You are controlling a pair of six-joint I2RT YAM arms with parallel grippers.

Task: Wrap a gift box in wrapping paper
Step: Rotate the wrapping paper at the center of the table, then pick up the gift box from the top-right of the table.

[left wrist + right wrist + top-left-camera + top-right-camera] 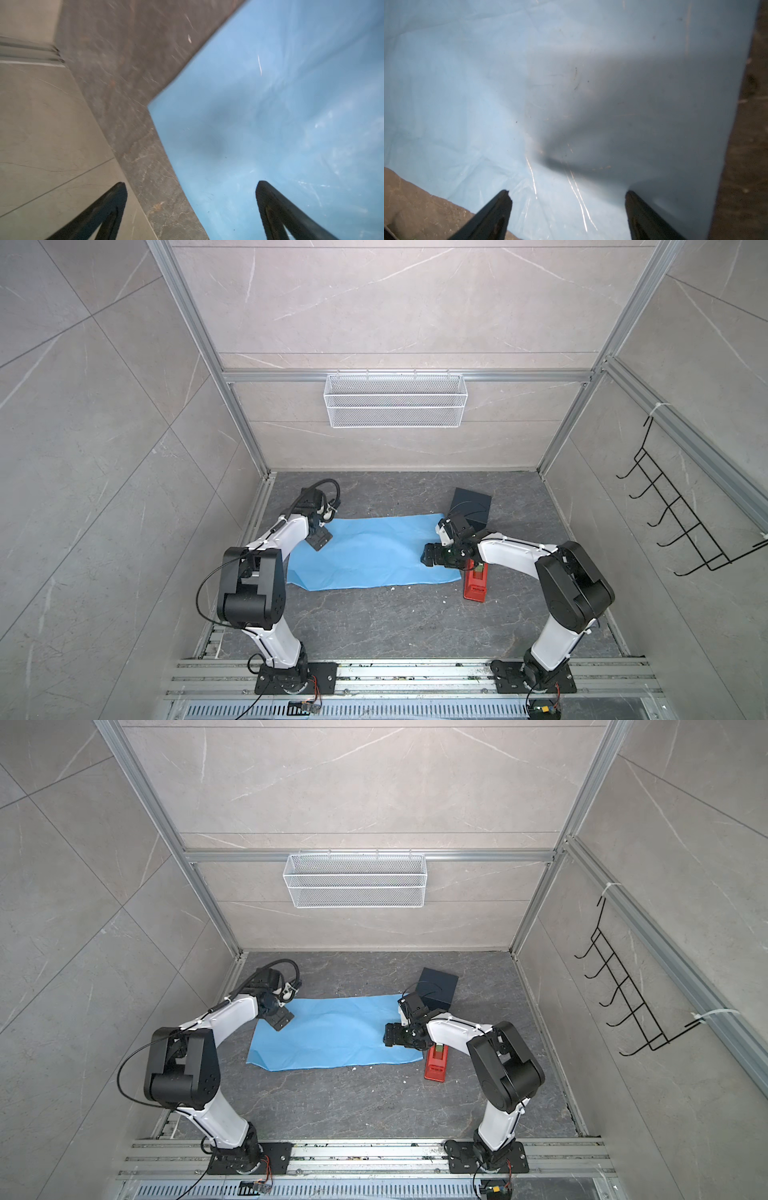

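Observation:
The light blue wrapping paper (365, 551) (332, 1033) lies flat and creased on the dark floor in both top views. The dark navy gift box (471, 506) (438, 986) stands off the paper, just beyond its far right corner. My left gripper (320, 540) (190, 185) hovers open over the paper's far left corner (270, 124), nothing between its fingers. My right gripper (428, 558) (568, 193) hangs open over the paper's right end (488, 83), also holding nothing.
A red tape dispenser (476, 583) (436, 1063) stands by the paper's near right corner, partly under my right arm. A white wire basket (395, 400) hangs on the back wall; a black hook rack (681, 506) is on the right wall. Side walls stand close.

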